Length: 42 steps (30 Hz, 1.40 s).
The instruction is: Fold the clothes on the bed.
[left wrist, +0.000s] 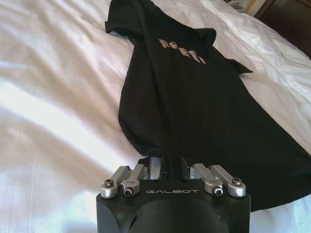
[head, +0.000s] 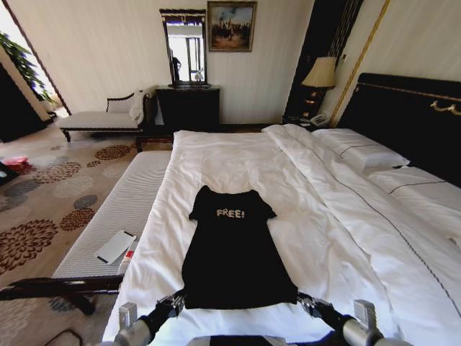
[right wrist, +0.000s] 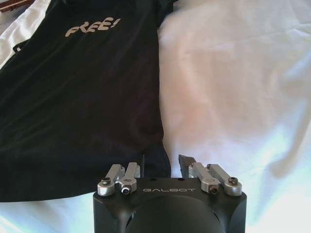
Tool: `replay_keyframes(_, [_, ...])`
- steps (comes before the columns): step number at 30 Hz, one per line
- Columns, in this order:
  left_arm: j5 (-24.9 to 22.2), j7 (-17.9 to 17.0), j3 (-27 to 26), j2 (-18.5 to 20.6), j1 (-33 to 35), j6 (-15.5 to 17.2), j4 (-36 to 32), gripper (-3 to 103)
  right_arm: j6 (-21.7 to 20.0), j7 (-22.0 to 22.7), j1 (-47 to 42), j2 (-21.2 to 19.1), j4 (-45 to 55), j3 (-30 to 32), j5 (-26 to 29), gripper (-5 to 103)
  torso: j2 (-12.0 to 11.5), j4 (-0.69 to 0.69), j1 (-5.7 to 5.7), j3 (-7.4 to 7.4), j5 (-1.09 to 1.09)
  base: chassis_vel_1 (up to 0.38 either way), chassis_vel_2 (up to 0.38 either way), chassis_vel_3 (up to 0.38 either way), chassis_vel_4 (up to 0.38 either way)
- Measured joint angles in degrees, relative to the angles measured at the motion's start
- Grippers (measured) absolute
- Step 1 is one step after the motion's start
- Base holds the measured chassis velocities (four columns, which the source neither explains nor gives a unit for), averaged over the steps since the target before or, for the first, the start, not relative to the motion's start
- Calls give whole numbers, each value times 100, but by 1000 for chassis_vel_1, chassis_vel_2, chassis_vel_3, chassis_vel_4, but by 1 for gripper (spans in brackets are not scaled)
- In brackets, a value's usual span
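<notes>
The clothes, a black T-shirt (head: 234,252) with white "FREE!" lettering, lie flat on the white bed (head: 238,155), collar away from me and hem towards me. My left gripper (head: 175,298) sits at the hem's left corner. In the left wrist view this gripper (left wrist: 167,167) is open, with the T-shirt's (left wrist: 194,97) hem edge lying between its fingers. At the hem's right corner is my right gripper (head: 302,299). The right wrist view shows it (right wrist: 164,164) open too, and the corner of the T-shirt (right wrist: 87,97) reaches into the gap.
A striped bench (head: 122,209) runs along the bed's left side with a white booklet (head: 115,246) on it. Pillows (head: 364,153) and a dark headboard (head: 410,108) are at the right. A chaise (head: 101,119) and dresser (head: 189,107) stand by the far wall.
</notes>
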Motion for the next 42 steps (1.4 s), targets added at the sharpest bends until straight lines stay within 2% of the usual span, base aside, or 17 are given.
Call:
replay_keyframes(1, [76, -7, -10, 0, 28, -16, -13, 45, 0, 4, -15, 12, 37, 13, -13, 47, 0, 0, 0, 0, 0, 0, 0, 0, 0])
replay_keyframes(2, [151, -9, -14, -3, 54, -36, -21, 45, 0, 5, -25, 18, 59, 30, -21, 52, 0, 0, 0, 0, 0, 0, 0, 0, 0])
replay_keyframes(3, [241, -9, -16, -13, 78, -62, -26, 50, 0, 6, -37, 21, 77, 54, -24, 52, 0, 0, 0, 0, 0, 0, 0, 0, 0])
replay_keyframes(6, [462, -10, -46, -66, 107, -168, -40, 67, 5, 7, -55, 30, 124, 161, -25, 69, 0, 0, 0, 0, 0, 0, 0, 0, 0])
replay_keyframes(7, [462, -10, -46, -66, 107, -168, -40, 67, 5, 7, -55, 30, 124, 161, -25, 69, 0, 0, 0, 0, 0, 0, 0, 0, 0])
replay_keyframes(8, [496, -12, -76, -90, 104, -200, -54, 67, 9, 12, -50, 39, 144, 199, -21, 74, 0, 0, 0, 0, 0, 0, 0, 0, 0])
replay_keyframes(9, [515, -16, -104, -112, 94, -220, -74, 72, 10, 21, -41, 50, 163, 231, -14, 74, 0, 0, 0, 0, 0, 0, 0, 0, 0])
replay_keyframes(11, [534, -24, -186, -162, 69, -245, -148, 83, 33, 47, -1, 92, 220, 278, -14, 85, 0, 0, 0, 0, 0, 0, 0, 0, 0])
replay_keyframes(12, [534, -24, -186, -162, 69, -245, -148, 83, 33, 47, -1, 92, 220, 278, -14, 85, 0, 0, 0, 0, 0, 0, 0, 0, 0])
replay_keyframes(14, [587, -35, -227, -171, 40, -274, -223, 93, 129, 19, 95, 155, 285, 299, -188, 96, 0, 0, 0, 0, 0, 0, 0, 0, 0])
replay_keyframes(16, [621, -72, -260, -196, -35, -279, -268, 97, 158, 17, 242, 195, 345, 302, -207, 99, 0, -1, 0, 0, 0, 0, 0, 0, 0])
replay_keyframes(22, [615, -304, -286, -441, -579, -230, -224, 100, 270, 39, 917, 119, 237, 277, 147, 100, 0, 0, 0, 0, -1, 0, 0, 0, 0])
replay_keyframes(27, [386, -715, -268, -677, -1703, -50, -15, 100, 217, 188, 2183, -225, -306, 53, 1372, 100, -1, 1, 0, 1, 0, 0, 0, 0, 0])
replay_keyframes(29, [363, -777, -254, -680, -1904, -46, 45, 100, 184, 219, 2403, -290, -424, -10, 1577, 100, -1, 0, 0, 1, 1, 0, 0, 0, 0])
replay_keyframes(33, [304, -967, -85, -681, -2621, -20, 438, 100, -99, 388, 3624, -598, -1205, -412, 2449, 100, -2, 1, 1, 1, 1, 0, 0, 0, 0])
replay_keyframes(37, [372, -991, 99, -666, -3035, -34, 801, 100, -227, 452, 4311, -797, -1865, -771, 2804, 100, -2, 2, 1, 2, 0, 0, 0, 0, 0])
replay_keyframes(42, [448, -1023, 382, -592, -3499, -75, 1184, 100, -253, 287, 4704, -890, -2367, -1077, 2874, 100, -2, -2, 1, 1, 0, 0, 0, 0, 0])
